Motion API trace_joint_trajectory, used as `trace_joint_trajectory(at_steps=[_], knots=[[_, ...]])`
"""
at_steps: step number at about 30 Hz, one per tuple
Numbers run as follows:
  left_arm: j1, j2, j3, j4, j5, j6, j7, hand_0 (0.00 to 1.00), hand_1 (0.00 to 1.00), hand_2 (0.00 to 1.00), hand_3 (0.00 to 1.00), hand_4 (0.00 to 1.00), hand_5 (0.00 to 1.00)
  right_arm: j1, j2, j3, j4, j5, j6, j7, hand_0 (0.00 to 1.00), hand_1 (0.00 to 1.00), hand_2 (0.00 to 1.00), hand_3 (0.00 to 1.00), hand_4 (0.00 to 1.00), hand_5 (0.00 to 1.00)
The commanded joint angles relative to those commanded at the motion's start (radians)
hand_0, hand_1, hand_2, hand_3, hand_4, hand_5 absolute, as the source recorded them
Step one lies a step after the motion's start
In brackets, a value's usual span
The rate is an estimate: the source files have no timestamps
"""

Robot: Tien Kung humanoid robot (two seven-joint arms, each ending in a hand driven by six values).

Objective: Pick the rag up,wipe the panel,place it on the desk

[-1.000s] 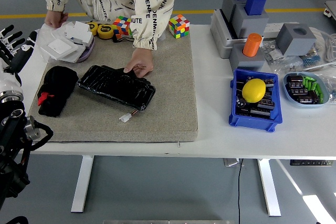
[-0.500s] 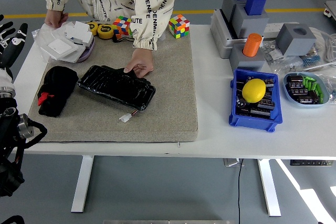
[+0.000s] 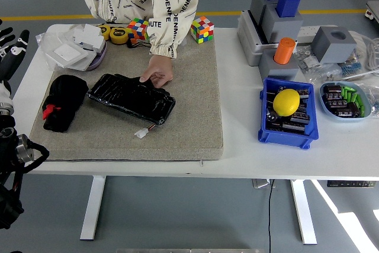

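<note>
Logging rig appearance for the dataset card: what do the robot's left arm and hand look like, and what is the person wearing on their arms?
The left arm is black, with silver metal joint rings and thin black cables looping beside them. The left hand has black fingers with white segments. The person's sleeve is cream-white with repeated black lettering and a ribbed elastic cuff.

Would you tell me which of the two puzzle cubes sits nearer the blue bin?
The right-hand puzzle cube, at the mat's far right corner; the other cube sits further left, beside the tape rolls.
</note>
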Motion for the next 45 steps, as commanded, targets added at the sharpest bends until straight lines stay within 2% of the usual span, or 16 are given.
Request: trace_joint_trajectory(at_steps=[24,45], knots=[[0.084,-0.033,-0.012,-0.028,0.056,-0.036,0.034,0.584,0.687,0.669,0.731,0.92,0.299,-0.042,0.023,0.054,-0.005,-0.027,0.006,-0.016,0.524,0.548,0.488,0.518,0.835,0.349],[0.098,-0.042,0.003,-0.037,0.083,-0.042,0.041,0.587,0.685,0.665,0.726,0.916,0.297,-0.048,0.029,0.113,-0.017,-0.067,0.007,-0.019,0.522,0.55,0.489,0.519,0.836,0.353]])
